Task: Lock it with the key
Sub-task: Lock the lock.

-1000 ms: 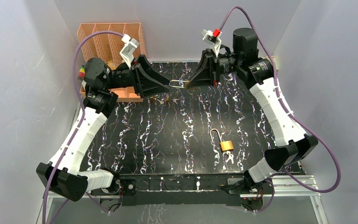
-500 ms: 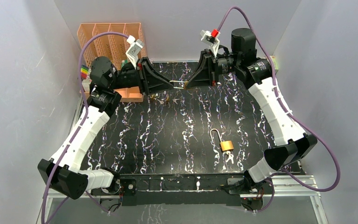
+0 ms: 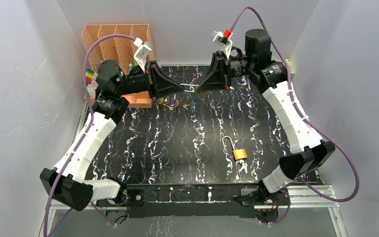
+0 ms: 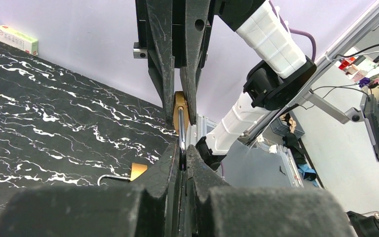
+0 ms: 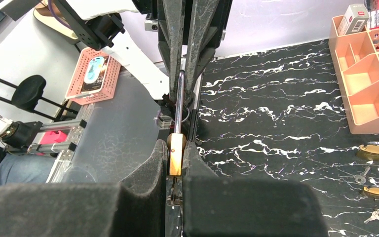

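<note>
A brass padlock (image 3: 192,89) hangs in the air over the back of the table, between my two grippers. My right gripper (image 5: 176,148) is shut on its brass body (image 5: 176,154). A small key (image 5: 174,190) sticks out of the body's underside, between the right fingers. The steel shackle (image 5: 178,98) points toward my left gripper (image 4: 182,148), which is shut on it (image 4: 181,129). In the top view the left gripper (image 3: 185,89) and the right gripper (image 3: 198,89) meet tip to tip.
A second brass padlock (image 3: 239,153) with its shackle open lies at the front right of the black marbled table (image 3: 168,143), keys (image 3: 243,168) beside it. More small padlocks (image 3: 170,104) lie under the grippers. An orange organizer (image 3: 116,39) stands at the back left.
My left gripper moved right toward the right gripper and shut on the padlock's shackle. The right gripper kept its hold and barely moved.
</note>
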Motion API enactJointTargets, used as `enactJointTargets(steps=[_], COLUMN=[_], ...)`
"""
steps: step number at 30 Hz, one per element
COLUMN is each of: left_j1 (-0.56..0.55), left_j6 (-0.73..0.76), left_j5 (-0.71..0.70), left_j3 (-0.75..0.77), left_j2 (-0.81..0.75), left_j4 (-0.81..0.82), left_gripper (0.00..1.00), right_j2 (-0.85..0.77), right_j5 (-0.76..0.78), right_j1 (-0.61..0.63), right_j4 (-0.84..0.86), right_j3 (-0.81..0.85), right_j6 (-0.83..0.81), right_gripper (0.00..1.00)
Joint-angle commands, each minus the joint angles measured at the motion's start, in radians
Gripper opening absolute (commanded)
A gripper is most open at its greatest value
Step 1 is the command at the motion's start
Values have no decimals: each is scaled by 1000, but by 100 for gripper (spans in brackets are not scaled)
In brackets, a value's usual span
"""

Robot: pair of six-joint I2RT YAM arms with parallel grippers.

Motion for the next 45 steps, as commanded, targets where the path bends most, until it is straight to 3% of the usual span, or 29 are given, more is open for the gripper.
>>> enactJointTargets(steps=[1, 8, 22, 27, 31, 35, 36, 39, 40, 45], left_j1=[-8, -29, -163, -198, -195, -172, -165, -139, -128, -78], left_j6=[-3, -22, 40, 55, 165, 177, 177, 181, 182, 161], left_j5=[22, 7, -104, -150, -197, -186, -185, -183, -182, -158], left_j3=[-12, -49, -53, -68, -6, 28, 33, 51, 59, 110], left_j2=[-32, -38, 19, 26, 10, 23, 24, 25, 25, 48], left_j4=[12, 49, 43, 43, -90, -114, -117, -131, -137, -139], left_gripper=[0, 0, 0, 0, 0, 0, 0, 0, 0, 0], right_j2=[-6, -26, 26, 28, -19, -66, -76, -134, -159, -253], right_j5=[-7, 18, 101, 120, 136, 144, 146, 151, 153, 91], right_j1=[3, 9, 151, 174, 144, 114, 103, 55, 32, -84], right_j4=[126, 349, 509, 509, 449, 403, 383, 378, 394, 541], right_j3=[22, -56, -61, -62, -80, -117, -121, -174, -203, -351], right_j6=[40, 172, 256, 249, 200, 178, 167, 158, 161, 246], right_gripper=[0, 0, 0, 0, 0, 0, 8, 44, 50, 65])
